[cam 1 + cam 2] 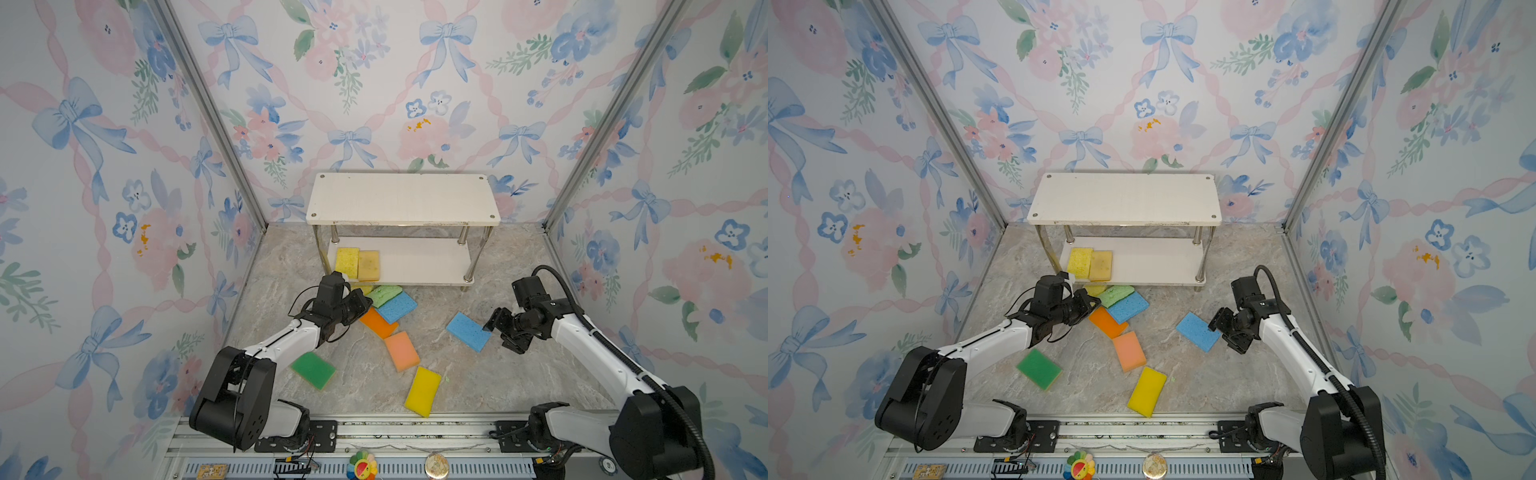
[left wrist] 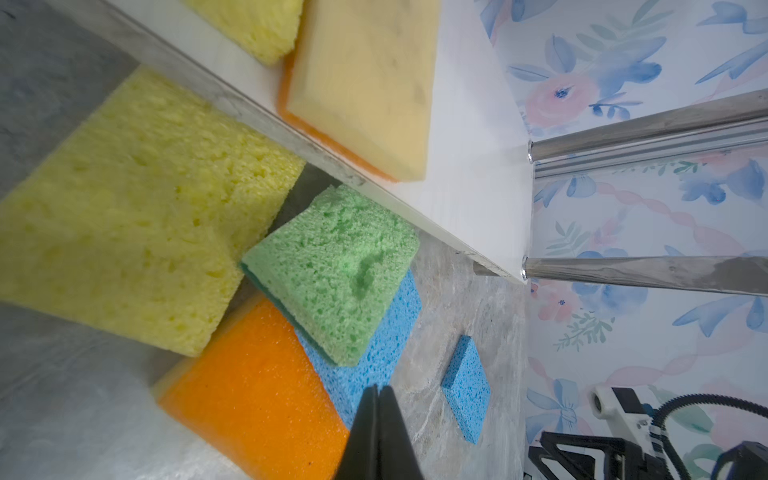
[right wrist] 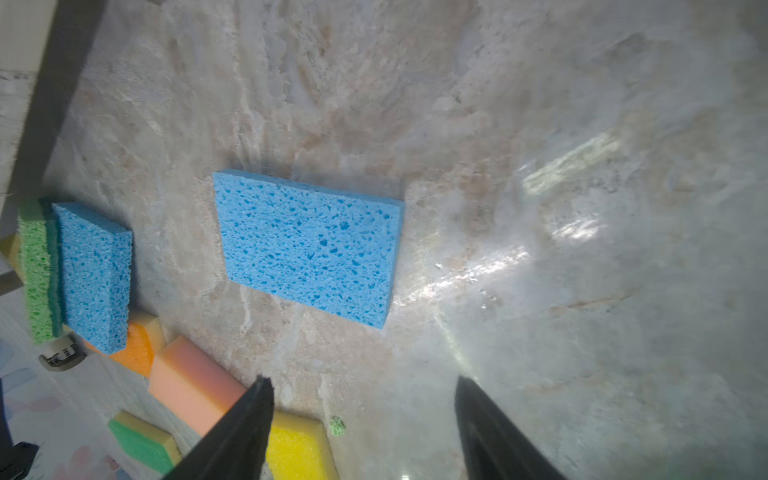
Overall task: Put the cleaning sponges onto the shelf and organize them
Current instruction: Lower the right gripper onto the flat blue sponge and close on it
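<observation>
Two sponges lie touching, side by side, at the left end of the shelf's (image 1: 403,199) lower board (image 1: 424,262): a yellow sponge (image 1: 347,262) and a tan sponge (image 1: 369,266). Eight more are on the floor (image 1: 498,374) in front of it. A pale yellow sponge (image 2: 137,216) sits just at the board's front edge. A light green sponge (image 1: 386,294) lies partly on a blue sponge (image 1: 400,309), which touches an orange sponge (image 1: 376,323). A peach sponge (image 1: 401,351), a dark green sponge (image 1: 313,370) and a bright yellow sponge (image 1: 423,391) lie nearer the arm bases.

Your left gripper (image 2: 378,388) hangs over the orange and blue pair, jaws pressed together with nothing between them. Your right gripper (image 3: 361,382) is just beside the lone blue sponge (image 3: 307,247), jaws spread wide and empty, not touching it.
</observation>
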`<state>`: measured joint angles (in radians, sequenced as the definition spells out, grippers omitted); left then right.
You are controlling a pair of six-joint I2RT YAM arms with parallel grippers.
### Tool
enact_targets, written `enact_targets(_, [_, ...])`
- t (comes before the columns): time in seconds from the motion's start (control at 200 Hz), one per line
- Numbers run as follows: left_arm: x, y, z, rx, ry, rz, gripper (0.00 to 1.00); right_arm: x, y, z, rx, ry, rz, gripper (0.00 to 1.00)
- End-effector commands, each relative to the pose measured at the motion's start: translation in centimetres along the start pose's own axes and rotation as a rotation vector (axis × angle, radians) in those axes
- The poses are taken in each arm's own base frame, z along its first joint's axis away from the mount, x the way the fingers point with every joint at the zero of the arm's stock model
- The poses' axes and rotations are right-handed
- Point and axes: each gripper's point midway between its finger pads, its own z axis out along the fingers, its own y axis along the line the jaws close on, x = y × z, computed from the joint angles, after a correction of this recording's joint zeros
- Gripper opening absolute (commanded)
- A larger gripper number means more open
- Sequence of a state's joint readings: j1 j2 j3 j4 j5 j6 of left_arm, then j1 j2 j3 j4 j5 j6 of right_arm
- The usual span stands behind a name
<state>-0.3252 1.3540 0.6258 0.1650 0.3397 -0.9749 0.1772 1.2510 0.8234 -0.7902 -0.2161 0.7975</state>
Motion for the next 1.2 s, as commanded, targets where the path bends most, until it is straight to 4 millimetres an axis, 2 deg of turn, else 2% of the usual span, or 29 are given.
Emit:
enact_targets(0.0, [1.2,0.0,-0.6,0.019,0.032,0.017,0.15,-1.7,1.6,0.9,-0.049,-0.016,-0.071,0.71])
enact_targets(0.19, [2.2,0.2,-1.7,0.038,0.035,0.011,0.27,-3.9,3.1,2.3,-0.032,-0.002,-0.259,0.73])
enact_targets(0.34, [2.8,0.6,-2.5,0.044,0.027,-0.007,0.34,-5.6,3.2,3.5,-0.023,-0.004,-0.291,0.75])
enact_targets(0.465, [3.1,0.7,-3.0,0.045,0.032,-0.010,0.48,-6.0,3.3,5.0,-0.033,0.028,-0.295,0.76])
enact_targets(0.565, [3.2,0.6,-3.4,0.049,0.029,-0.009,0.57,-5.6,3.6,6.0,-0.061,0.064,-0.300,0.76])
enact_targets(0.685, [3.2,0.7,-3.8,0.051,0.018,-0.015,0.61,-4.8,3.5,7.0,-0.073,0.119,-0.302,0.76])
enact_targets(0.835, [3.3,1.0,-4.0,0.048,0.010,-0.026,0.65,-3.4,3.7,6.9,-0.114,0.150,-0.302,0.76])
enact_targets(0.855, [3.3,1.0,-4.0,0.046,0.009,-0.027,0.65,-3.3,4.1,6.2,-0.135,0.135,-0.309,0.76])
enact_targets(0.96, [3.1,1.0,-4.0,0.042,0.003,-0.029,0.67,-1.6,4.8,6.2,-0.183,0.169,-0.315,0.75])
enact_targets(1.075, [3.1,1.1,-4.0,0.041,0.001,-0.030,0.69,0.0,5.0,6.5,-0.164,0.194,-0.357,0.74])
enact_targets(1.195, [3.3,1.2,-4.0,0.040,0.003,-0.036,0.70,0.5,4.8,6.7,-0.118,0.189,-0.383,0.68])
